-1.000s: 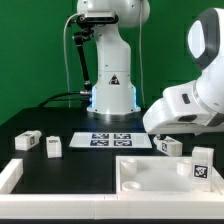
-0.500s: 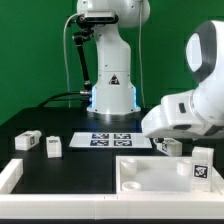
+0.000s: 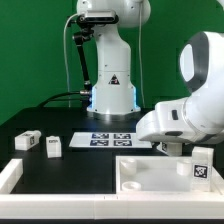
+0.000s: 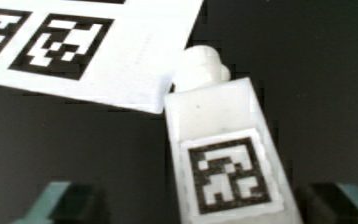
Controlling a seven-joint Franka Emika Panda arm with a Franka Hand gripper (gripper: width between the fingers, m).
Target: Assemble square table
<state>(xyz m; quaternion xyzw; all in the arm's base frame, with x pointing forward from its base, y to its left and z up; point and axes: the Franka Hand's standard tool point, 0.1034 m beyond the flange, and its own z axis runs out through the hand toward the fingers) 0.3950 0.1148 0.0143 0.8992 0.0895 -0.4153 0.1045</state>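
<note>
The claw is held wide open, nothing gripped, its fingers set either side of a tagged leg laid on the desk just beside the marker board.

The arm sinks lower and leftward at the frame's right, and its white housing now hides more of the leg beneath.
</note>
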